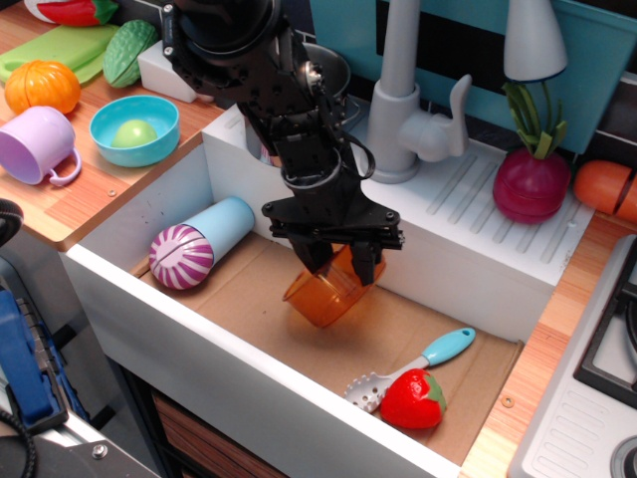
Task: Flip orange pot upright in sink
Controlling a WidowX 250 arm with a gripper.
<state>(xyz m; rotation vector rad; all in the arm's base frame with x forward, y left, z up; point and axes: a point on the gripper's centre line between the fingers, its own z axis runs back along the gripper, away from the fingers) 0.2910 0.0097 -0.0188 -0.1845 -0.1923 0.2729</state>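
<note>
The orange pot (324, 297) is translucent orange plastic and sits in the middle of the sink (450, 281), tilted, with its rounded bottom toward the brown floor and its rim up toward the gripper. My black gripper (341, 261) reaches down into the sink and is shut on the pot's upper rim, one finger on each side of the wall. The arm hides the pot's opening.
In the sink lie a purple-striped toy with a light blue body (195, 246) at the left and a strawberry (412, 398) with a slotted spoon (418, 362) at the right. The grey faucet (403, 95) and a steel pot (324, 72) stand behind. A blue bowl (134, 130) sits on the left counter.
</note>
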